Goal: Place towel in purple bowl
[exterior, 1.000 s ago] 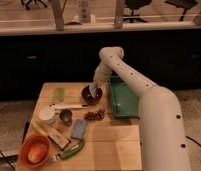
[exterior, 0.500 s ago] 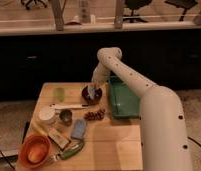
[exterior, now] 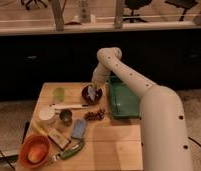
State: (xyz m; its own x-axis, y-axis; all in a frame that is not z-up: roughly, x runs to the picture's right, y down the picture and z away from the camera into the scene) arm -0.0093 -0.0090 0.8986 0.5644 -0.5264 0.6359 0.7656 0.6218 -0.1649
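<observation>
The purple bowl [exterior: 88,94] stands on the wooden table [exterior: 114,140], at its back middle. A pale crumpled cloth, the towel [exterior: 94,93], lies in or just over the bowl, right under my gripper [exterior: 96,87]. The gripper hangs from the white arm [exterior: 129,80], which reaches in from the right and points down into the bowl. Its tip is hidden against the towel, and I cannot tell whether it still holds the towel.
A green tray [exterior: 123,98] lies right of the bowl. Grapes [exterior: 95,115], a metal cup [exterior: 66,116], a white bowl [exterior: 46,114], a blue-grey pouch [exterior: 78,128], an orange bowl [exterior: 34,150] and a green vegetable [exterior: 73,149] fill the left half.
The gripper has shifted slightly down and left over the purple bowl. Nothing else on the table has moved.
</observation>
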